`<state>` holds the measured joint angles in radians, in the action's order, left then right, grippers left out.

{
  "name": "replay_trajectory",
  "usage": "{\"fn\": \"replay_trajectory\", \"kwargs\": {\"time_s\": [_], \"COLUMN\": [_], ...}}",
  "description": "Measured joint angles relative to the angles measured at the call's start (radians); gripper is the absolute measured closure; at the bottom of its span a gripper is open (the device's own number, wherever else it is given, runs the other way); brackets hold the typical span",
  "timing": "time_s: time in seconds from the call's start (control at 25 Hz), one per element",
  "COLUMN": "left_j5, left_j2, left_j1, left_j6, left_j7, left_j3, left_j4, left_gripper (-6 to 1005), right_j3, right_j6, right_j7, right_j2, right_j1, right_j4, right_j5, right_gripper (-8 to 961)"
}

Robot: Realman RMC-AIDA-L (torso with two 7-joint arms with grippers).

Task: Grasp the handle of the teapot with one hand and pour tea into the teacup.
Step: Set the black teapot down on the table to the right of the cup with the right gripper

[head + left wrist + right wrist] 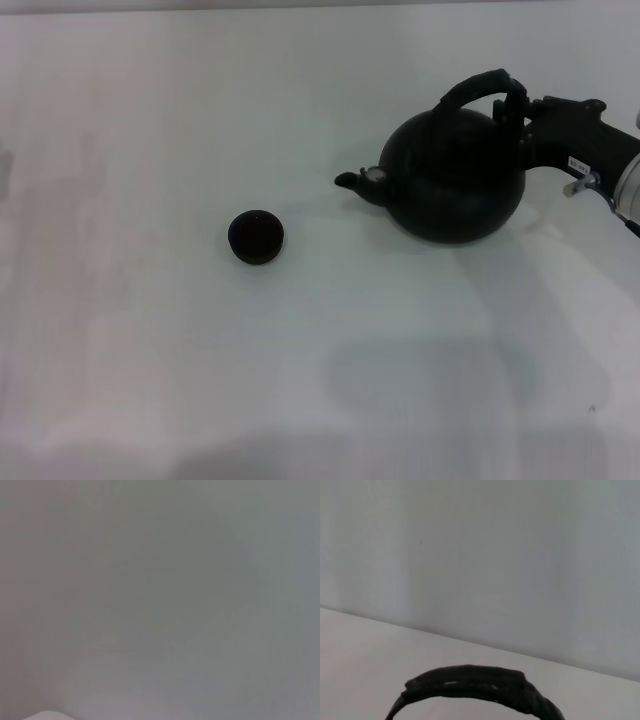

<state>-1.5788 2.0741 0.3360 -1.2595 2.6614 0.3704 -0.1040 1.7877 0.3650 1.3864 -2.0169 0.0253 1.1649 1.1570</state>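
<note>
From the head camera, the right gripper (pixel 522 112) is reaching in from the right to the handle (pixel 480 88) of the teapot (pixel 455 180); whether its fingers are closed I cannot tell. The teapot is sitting right of centre, spout aimed left at the teacup (pixel 256 237), well apart. I judge grasping is in hand; next comes letting go of the handle. The white table (pixel 150 120) is looking bare.

The left wrist camera is showing only grey.

The right wrist camera is catching the handle (pixel 475 682) before a pale wall (pixel 520 555).
</note>
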Motion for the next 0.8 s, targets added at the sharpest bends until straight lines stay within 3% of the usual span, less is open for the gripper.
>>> {"fn": "replay_trajectory", "kwargs": {"time_s": [0.28, 0.52, 0.72, 0.8], "left_j5": [0.0, 0.0, 0.0, -0.002], "left_j2": [0.001, 0.001, 0.0, 0.0], "left_j1": [0.004, 0.005, 0.006, 0.007], "left_j6": [-0.002, -0.008, -0.009, -0.006], "left_j7": [0.0, 0.0, 0.0, 0.0], "left_j3": [0.001, 0.003, 0.004, 0.004], "left_j4": [-0.001, -0.002, -0.001, 0.002], "left_gripper": [136, 136, 137, 137], "right_j3": [-0.002, -0.037, -0.139, -0.184], "right_j6": [0.005, 0.047, 0.225, 0.309], "right_j7": [-0.004, -0.007, -0.007, -0.005], "right_j2": [0.001, 0.002, 0.003, 0.003], "right_j1": [0.001, -0.009, -0.018, -0.017], "right_j4": [-0.001, 0.009, -0.017, -0.038], "right_j5": [0.002, 0.006, 0.003, 0.004], "right_gripper": [745, 625, 511, 418]}}
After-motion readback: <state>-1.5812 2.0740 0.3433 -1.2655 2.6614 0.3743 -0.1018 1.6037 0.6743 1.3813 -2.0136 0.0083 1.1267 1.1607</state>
